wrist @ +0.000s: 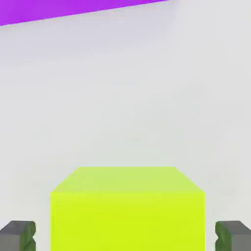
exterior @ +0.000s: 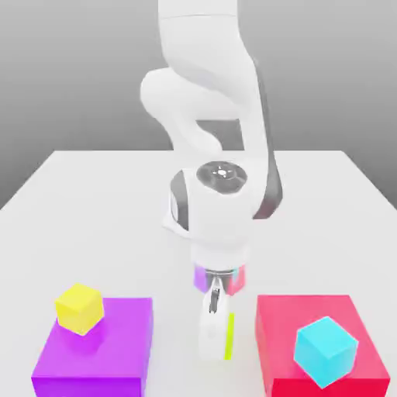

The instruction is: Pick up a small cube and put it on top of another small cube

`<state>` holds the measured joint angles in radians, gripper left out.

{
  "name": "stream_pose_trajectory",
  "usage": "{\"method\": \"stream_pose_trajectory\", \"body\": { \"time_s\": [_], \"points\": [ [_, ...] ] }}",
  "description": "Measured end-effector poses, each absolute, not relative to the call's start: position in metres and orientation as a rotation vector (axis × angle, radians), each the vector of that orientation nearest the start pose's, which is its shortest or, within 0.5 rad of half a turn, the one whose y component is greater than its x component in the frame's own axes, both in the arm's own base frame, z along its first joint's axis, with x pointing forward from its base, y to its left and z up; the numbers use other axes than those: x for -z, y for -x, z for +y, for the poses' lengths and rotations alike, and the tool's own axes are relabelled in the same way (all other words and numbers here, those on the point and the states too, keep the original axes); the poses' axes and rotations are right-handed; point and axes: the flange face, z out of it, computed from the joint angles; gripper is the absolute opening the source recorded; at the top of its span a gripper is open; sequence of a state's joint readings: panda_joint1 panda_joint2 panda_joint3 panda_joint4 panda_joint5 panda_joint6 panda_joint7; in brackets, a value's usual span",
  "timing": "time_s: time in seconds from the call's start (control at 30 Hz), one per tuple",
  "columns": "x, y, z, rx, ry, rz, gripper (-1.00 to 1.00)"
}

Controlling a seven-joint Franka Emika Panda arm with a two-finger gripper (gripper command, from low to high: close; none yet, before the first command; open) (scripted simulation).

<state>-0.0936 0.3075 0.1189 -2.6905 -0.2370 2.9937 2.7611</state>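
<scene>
**Lime cube dead centre between my fingers**

My gripper (exterior: 218, 329) is down at the table (exterior: 93, 194), spread wide — the lime cube (wrist: 127, 211) sits squarely between the pads (wrist: 18, 235), not yet clamped. The cyan cube (exterior: 326, 349) waits atop the red block (exterior: 283, 329), toward the exterior view's right.

I work in a simulated test scene: a bare white table (exterior: 93, 194) against a flat grey backdrop, with plain coloured blocks such as the purple block (exterior: 101, 353).
</scene>
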Motion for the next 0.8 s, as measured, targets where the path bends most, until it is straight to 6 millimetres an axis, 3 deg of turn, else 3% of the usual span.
{"method": "stream_pose_trajectory", "body": {
  "time_s": [0.13, 0.33, 0.37, 0.5, 0.8],
  "points": [
    [-0.135, -0.396, 0.032, 0.000, 0.980, 2.982, -1.00],
    [-0.190, -0.397, 0.031, 0.003, 0.979, 2.982, -1.00],
    [-0.201, -0.406, 0.027, 0.017, 0.997, 2.956, -1.00],
    [-0.232, -0.450, 0.040, 0.090, 1.322, 2.777, -1.00],
    [-0.273, -0.523, 0.133, 0.219, 2.191, 2.152, -1.00]
  ]
}}
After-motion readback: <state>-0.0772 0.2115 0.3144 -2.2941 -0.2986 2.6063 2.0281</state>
